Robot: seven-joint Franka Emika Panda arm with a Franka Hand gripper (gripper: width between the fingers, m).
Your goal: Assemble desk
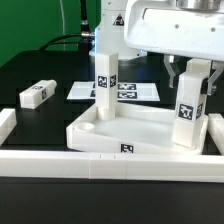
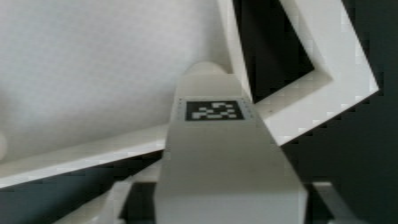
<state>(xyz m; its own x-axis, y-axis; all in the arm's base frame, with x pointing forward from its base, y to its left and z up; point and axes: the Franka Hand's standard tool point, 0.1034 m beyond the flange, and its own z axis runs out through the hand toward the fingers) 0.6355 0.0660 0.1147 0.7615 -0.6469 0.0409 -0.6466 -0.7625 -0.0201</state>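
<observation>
Gripper: the gripper (image 1: 190,68) is being shown clamped on the held leg (image 1: 189,105), with one finger on either side of its upper end.
Key relation: the held leg is hanging straight below the hand with its long axis vertical, over the right near corner of the tabletop (image 1: 112,136). Whether its foot is touching cannot be told.
Wrist view: the held leg (image 2: 217,150) is being seen end-on, tapering away toward the tabletop's rim (image 2: 294,115).
Other parts: a standing leg (image 1: 104,80) is upright at the left far corner. A loose leg (image 1: 37,94) is lying on its side, well apart to the left.
Surroundings: the marker board (image 1: 142,92) is lying beyond the tabletop, and a border rail (image 1: 60,165) is running along the near side.
Materials: everything is being read as hard, smooth, matt white plastic. The legs are squared blocks, the tabletop is a shallow tray, and each part is tagged.
</observation>
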